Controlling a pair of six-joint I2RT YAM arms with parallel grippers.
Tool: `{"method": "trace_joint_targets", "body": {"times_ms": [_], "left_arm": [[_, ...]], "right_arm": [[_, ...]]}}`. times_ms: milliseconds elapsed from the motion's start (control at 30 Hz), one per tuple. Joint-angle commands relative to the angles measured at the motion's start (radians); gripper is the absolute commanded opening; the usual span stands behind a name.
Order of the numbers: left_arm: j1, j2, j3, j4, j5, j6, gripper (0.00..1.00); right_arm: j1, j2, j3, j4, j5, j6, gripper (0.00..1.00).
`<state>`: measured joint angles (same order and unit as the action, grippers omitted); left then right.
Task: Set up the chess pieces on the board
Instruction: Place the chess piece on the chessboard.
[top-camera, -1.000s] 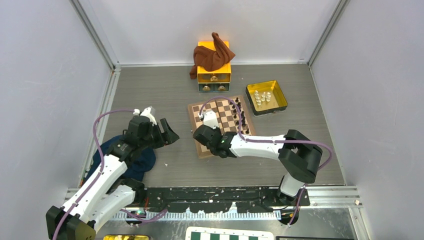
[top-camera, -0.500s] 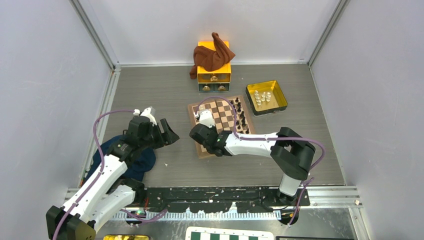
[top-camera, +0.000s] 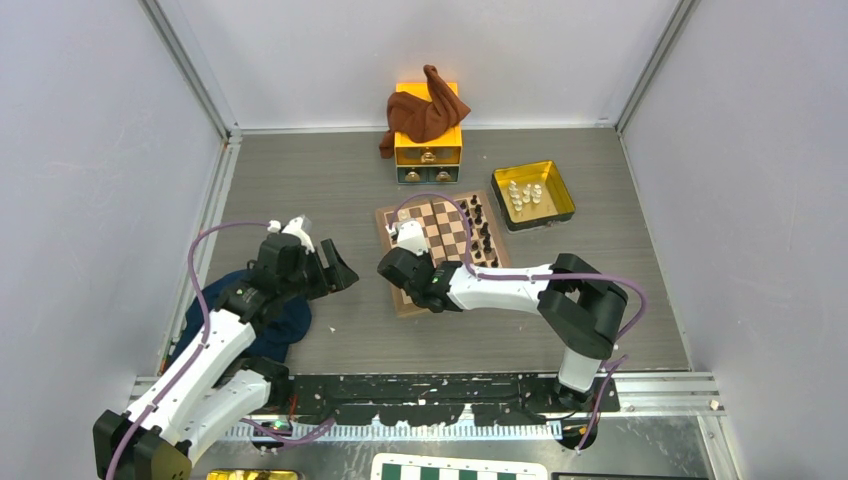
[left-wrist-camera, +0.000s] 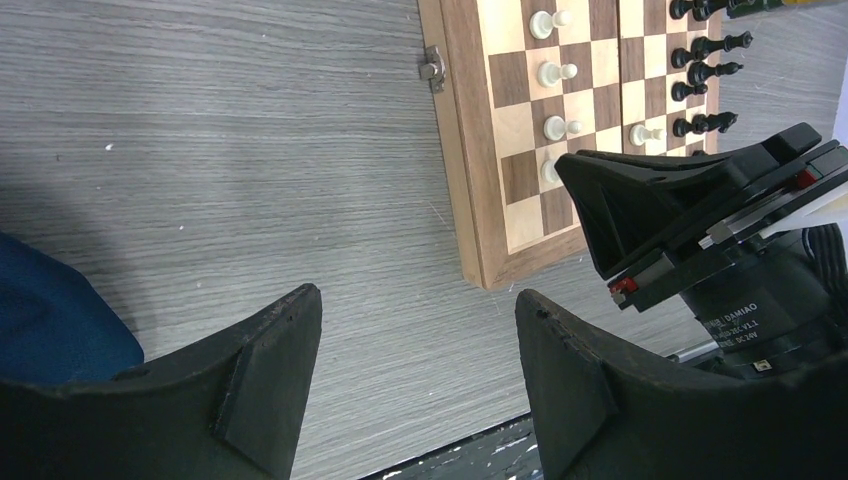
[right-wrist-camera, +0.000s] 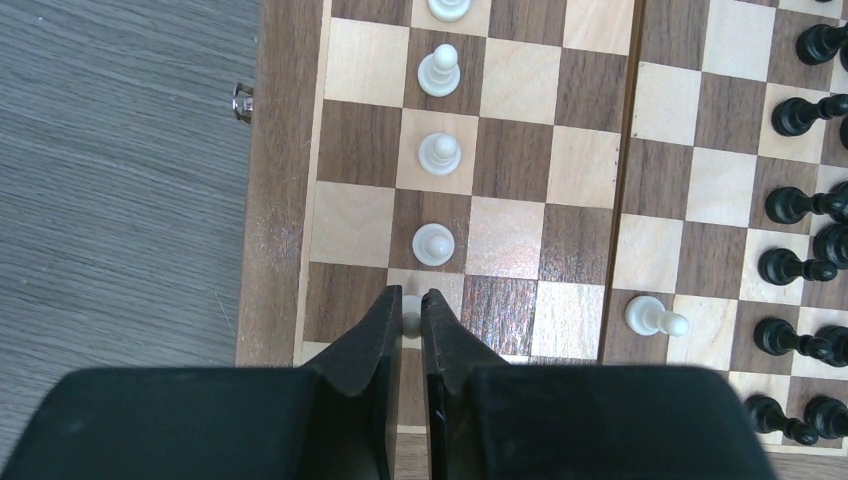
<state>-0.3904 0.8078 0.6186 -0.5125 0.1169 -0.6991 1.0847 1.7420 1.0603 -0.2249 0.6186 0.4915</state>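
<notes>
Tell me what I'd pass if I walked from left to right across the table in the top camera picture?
Blue cloth → left fingers, open and holding nothing → wooden chessboard → yellow tray with white chess pieces in it.

Brown cloth (top-camera: 422, 115) is slumping over the orange drawer box (top-camera: 428, 152) at the back of the grey table (top-camera: 320, 190). A yellow tray (top-camera: 530, 166) is sitting just right of it. A blue cloth (top-camera: 287, 325) is lying over on the left, and a green-and-white checkered board (top-camera: 460, 470) is poking in at the near edge.
</notes>
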Motion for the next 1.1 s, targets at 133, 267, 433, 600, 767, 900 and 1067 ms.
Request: {"method": "trace_joint_targets", "body": {"times_ms": [133, 267, 433, 600, 767, 900, 1067], "left_arm": [[0.004, -0.01, -0.002, 0.04, 0.013, 0.007, 0.72], [0.004, -0.01, 0.0, 0.04, 0.013, 0.007, 0.72], [0.004, -0.012, -0.001, 0.037, 0.016, 0.006, 0.72], [0.004, -0.016, -0.003, 0.035, 0.018, 0.004, 0.72], [0.004, -0.018, -0.002, 0.034, 0.021, 0.003, 0.72], [0.004, -0.024, -0.007, 0.033, 0.021, 0.001, 0.72], [0.004, -0.023, -0.007, 0.031, 0.021, 0.003, 0.72]], "right_arm": [[0.004, -0.007, 0.021, 0.027, 0.031, 0.0, 0.12], [0.004, -0.014, 0.023, 0.023, 0.034, -0.003, 0.2], [0.003, -0.022, 0.023, 0.017, 0.039, -0.004, 0.28], [0.003, -0.038, 0.023, 0.006, 0.045, -0.006, 0.31], [0.003, -0.044, 0.034, -0.013, 0.05, -0.01, 0.32], [0.004, -0.032, 0.034, -0.016, 0.044, -0.005, 0.32], [0.004, -0.03, 0.025, -0.009, 0.048, -0.003, 0.32]]}}
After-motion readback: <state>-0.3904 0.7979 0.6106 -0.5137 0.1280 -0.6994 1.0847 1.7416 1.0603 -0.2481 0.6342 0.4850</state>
